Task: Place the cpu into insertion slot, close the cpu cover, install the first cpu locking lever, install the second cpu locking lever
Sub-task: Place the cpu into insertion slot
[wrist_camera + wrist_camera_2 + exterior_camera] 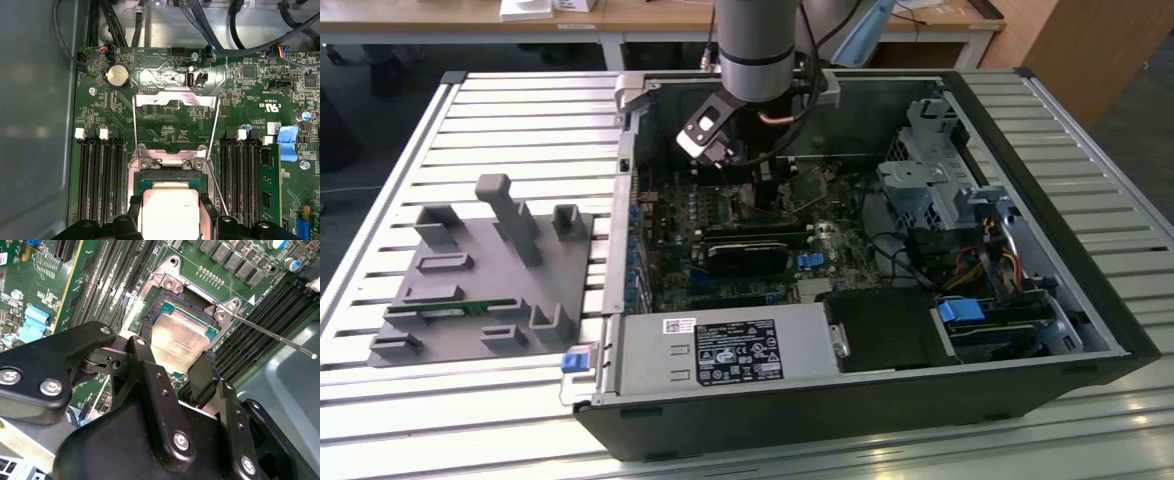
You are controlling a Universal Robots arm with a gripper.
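The cpu point(181, 340), a small square chip with a dull silvery top, lies at its socket on the green motherboard point(170, 215). My gripper point(176, 347) reaches down over it, and its black fingers point(145, 342) press against two opposite edges of the chip. I cannot tell whether the chip is fully seated. The cpu cover point(177, 97), a thin silver frame with a square window, is swung back open beyond the socket. One thin wire locking lever point(280, 337) sticks out free to the side. In the exterior view my gripper point(744, 172) hangs inside the open computer case.
Black memory slots point(100, 175) flank the socket, and a green card point(270, 180) stands beside them. Cables point(240, 25) run along the case wall. A power supply point(720, 350) and a drive cage point(934, 180) fill the case. A grey fixture point(494, 270) sits at the exterior view's left.
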